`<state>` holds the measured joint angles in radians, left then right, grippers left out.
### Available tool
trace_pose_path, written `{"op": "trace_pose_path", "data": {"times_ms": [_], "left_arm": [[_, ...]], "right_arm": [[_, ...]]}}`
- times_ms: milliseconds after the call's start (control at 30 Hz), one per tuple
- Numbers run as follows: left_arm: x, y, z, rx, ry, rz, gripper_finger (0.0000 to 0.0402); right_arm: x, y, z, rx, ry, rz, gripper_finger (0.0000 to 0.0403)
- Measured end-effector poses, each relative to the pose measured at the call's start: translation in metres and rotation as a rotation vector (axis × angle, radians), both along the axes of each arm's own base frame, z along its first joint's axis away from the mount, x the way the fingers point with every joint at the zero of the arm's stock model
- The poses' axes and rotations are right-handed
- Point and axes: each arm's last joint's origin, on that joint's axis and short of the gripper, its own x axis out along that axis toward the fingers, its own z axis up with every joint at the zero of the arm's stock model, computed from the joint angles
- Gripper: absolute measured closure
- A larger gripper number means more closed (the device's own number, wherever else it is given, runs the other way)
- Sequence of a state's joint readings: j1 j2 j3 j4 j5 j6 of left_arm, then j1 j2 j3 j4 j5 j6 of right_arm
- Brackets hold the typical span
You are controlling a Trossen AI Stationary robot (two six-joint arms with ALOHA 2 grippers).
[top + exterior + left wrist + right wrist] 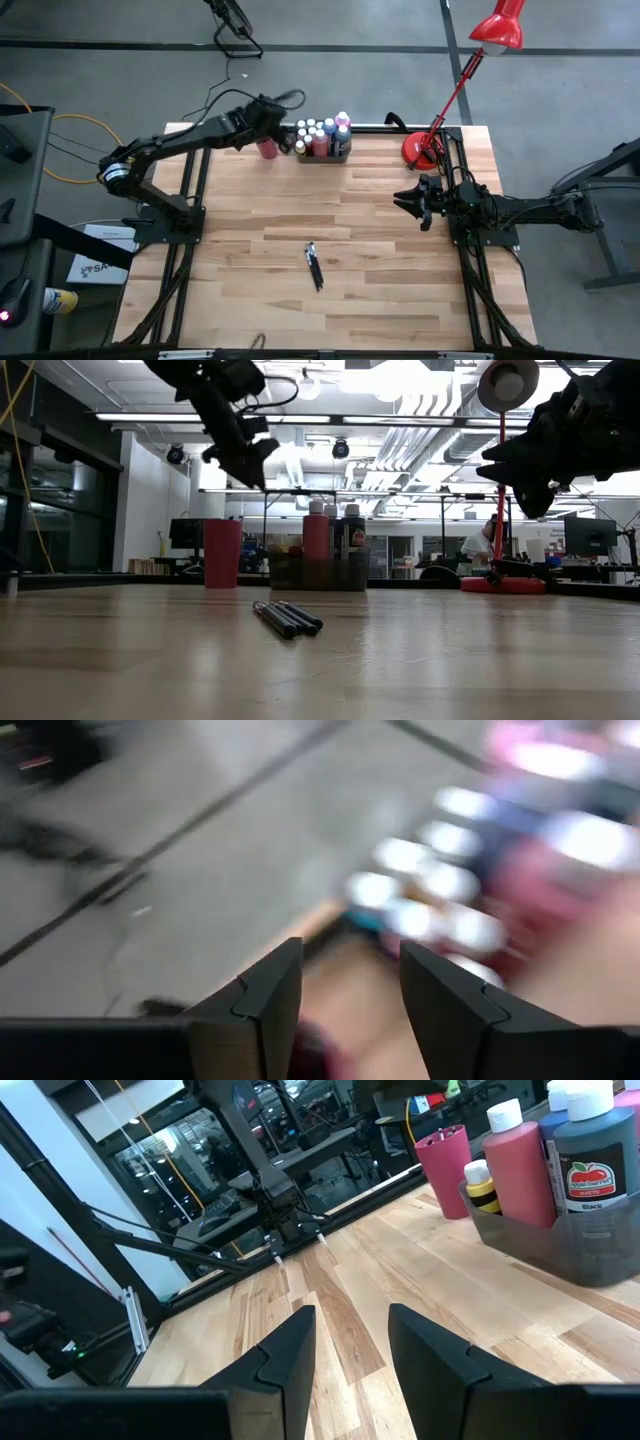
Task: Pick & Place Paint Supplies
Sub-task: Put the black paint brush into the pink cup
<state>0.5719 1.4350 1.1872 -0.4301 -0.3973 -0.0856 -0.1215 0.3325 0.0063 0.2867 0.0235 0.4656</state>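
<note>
Pale butcher-block planks form the wooden table (340, 250), set on a grey concrete floor with an open workshop of bright ceiling lights and desks beyond it. At the far edge of the table a grey rectangular tray (322, 152) holds a cluster of small paint bottles (318, 136) standing upright, their pale caps packed together; the right wrist view shows a red bottle (523, 1168), a smaller yellow one (481, 1188) and a dark bottle with a printed label (598, 1152) inside the tray's wall. Just beside the tray, on the left arm's side, stands a red cylindrical cup (267, 148). The left end effector (283, 113) hangs in the air above the far edge, over the cup and next to the tray, its two dark fingers (270, 1000) parted with nothing between them. Near the middle of the table, well apart from the tray, a few thin dark-handled paintbrushes (314, 266) lie flat side by side, touching one another. The right end effector (408, 200) hovers above the table on its own side, near the round base of a red desk lamp (421, 150), its fingers (290, 1355) spread and empty. A seated person (486, 544) shows far back in the room in the low view.
</note>
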Motion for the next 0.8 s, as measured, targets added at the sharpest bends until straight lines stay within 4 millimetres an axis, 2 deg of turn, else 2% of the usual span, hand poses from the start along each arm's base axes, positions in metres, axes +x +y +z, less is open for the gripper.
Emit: {"op": "trace_pose_path", "data": {"times_ms": [100,167,333,600,800], "left_arm": [[0.006,-0.017,0.000,-0.068,0.022,-0.183,0.0239],[0.009,-0.030,-0.005,-0.166,0.010,-0.236,0.0239],[0.017,-0.066,-0.019,-0.410,-0.018,-0.121,0.0239],[0.036,-0.134,-0.030,-0.437,-0.084,0.054,0.0239],[0.050,-0.176,-0.046,-0.522,-0.139,0.098,0.0239]], "right_arm": [[0.000,0.000,0.000,0.000,0.000,0.000,0.0280],[0.000,0.000,0.000,0.000,0.000,0.000,0.0280],[0.000,0.000,0.000,0.000,0.000,0.000,0.0280],[0.000,0.000,0.000,0.000,0.000,0.000,0.0280],[0.000,0.000,0.000,0.000,0.000,0.000,0.0280]]}}
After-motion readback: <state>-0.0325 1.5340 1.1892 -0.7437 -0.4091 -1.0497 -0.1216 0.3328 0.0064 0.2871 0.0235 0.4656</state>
